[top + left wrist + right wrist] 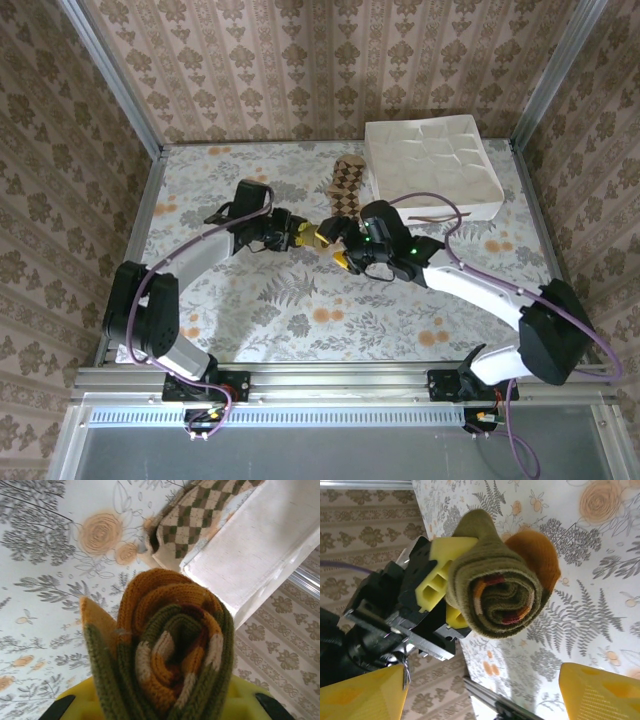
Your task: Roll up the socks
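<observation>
We see the left tool (pixel 303 236) closed tight on the olive-green sock (pixel 500 595). The sock is wound into a thick roll, and its orange, cream and red stripes show as a spiral at the end. In the left wrist view the roll (pixel 170 645) rises from between this tool's yellow fingers (pixel 75 705) and is held clear of the desk (pixel 45 580).

The right tool (pixel 336 247) sits just beside the left one, facing it. Its two yellow fingers (pixel 600 690) are spread wide, with nothing held between them. The roll lies just ahead of them, apart from both.

The argyle sock (pixel 345 185) lies flat and unrolled on the desk beyond both tools. Its far end rests against the edge of a white box (pixel 430 165).
</observation>
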